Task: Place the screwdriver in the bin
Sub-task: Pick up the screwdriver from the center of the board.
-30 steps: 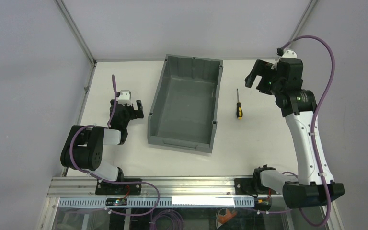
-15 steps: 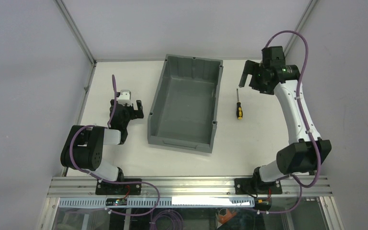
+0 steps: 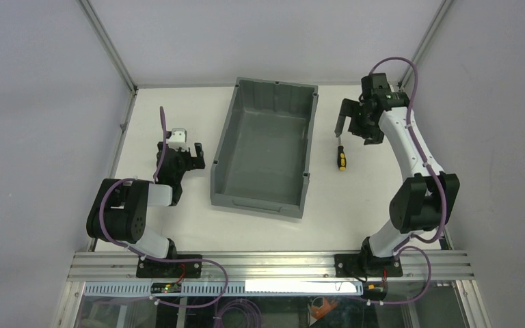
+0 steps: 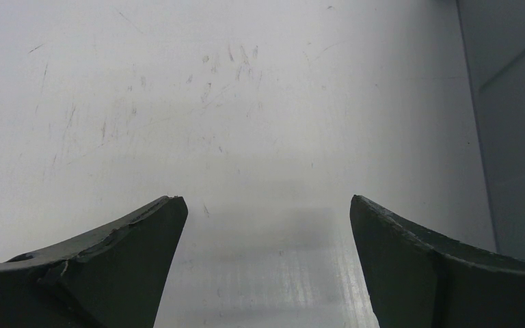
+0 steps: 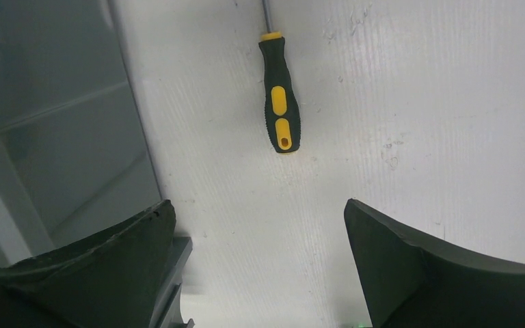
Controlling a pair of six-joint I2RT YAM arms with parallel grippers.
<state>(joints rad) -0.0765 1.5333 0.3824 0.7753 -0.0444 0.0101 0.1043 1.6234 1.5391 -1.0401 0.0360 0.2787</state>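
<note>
Screwdriver (image 3: 341, 156): lies flat on the white table (image 3: 355, 205), just right of the bin (image 3: 222, 147) and not touching it; nothing is holding it.
Screwdriver lie: roughly parallel to the bin's long right wall, with the yellow-and-black handle toward the arm bases and the thin shaft pointing to the far edge.
Right gripper (image 3: 353, 131): hangs over the shaft end of the screwdriver, near the bin's far right corner; whether its fingers touch the table cannot be told from above.
Right gripper opening: jaws spread wide and holding nothing.
Right wrist view: the screwdriver (image 5: 279, 116) lies ahead of the right gripper (image 5: 258, 205), lined up with the gap between the fingers but clear of both; the bin's grey wall (image 5: 55, 123) fills the left side.
Left gripper (image 3: 179, 162): sits low over the table to the left of the bin, well apart from the screwdriver.
Left gripper opening: in the left wrist view, the left gripper (image 4: 266, 205) has its jaws wide apart with only bare, scratched table between them; the bin wall (image 4: 513, 137) shows at the right edge.
Bin: stands open-topped in the middle of the table, lower lip toward the arm bases.
</note>
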